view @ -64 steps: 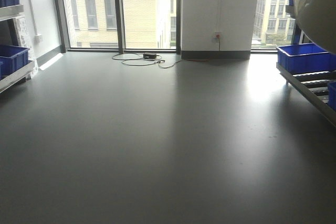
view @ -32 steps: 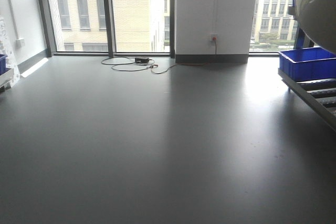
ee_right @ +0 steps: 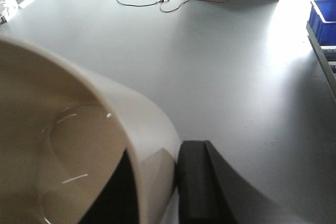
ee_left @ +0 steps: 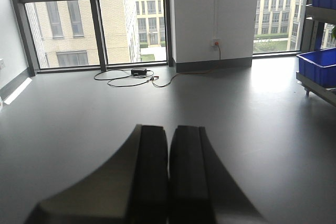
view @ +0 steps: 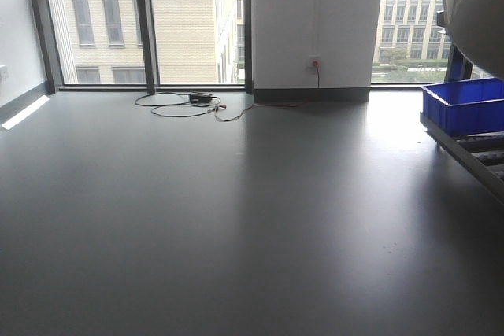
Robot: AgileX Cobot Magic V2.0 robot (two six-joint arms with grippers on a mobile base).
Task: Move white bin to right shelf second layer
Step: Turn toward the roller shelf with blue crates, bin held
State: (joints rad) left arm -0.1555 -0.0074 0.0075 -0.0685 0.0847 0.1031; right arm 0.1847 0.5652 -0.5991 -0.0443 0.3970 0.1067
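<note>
Over open grey floor (view: pixel 236 218), white bin (ee_right: pixel 63 145) held aloft at right, right gripper (ee_right: pixel 152 161) clamped on its wall, left gripper (ee_left: pixel 168 145) pressed together, empty, roller shelf (view: pixel 480 147) with blue crate (view: pixel 465 104) at far right

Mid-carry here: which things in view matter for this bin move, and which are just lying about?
Job:
- white bin, its wall clamped by the right end effector
- right shelf with roller rails; I cannot tell which level is the second

Lying about:
- blue crate on that shelf
- power adapter with cable on the floor
- left end effector, shut and empty
</note>
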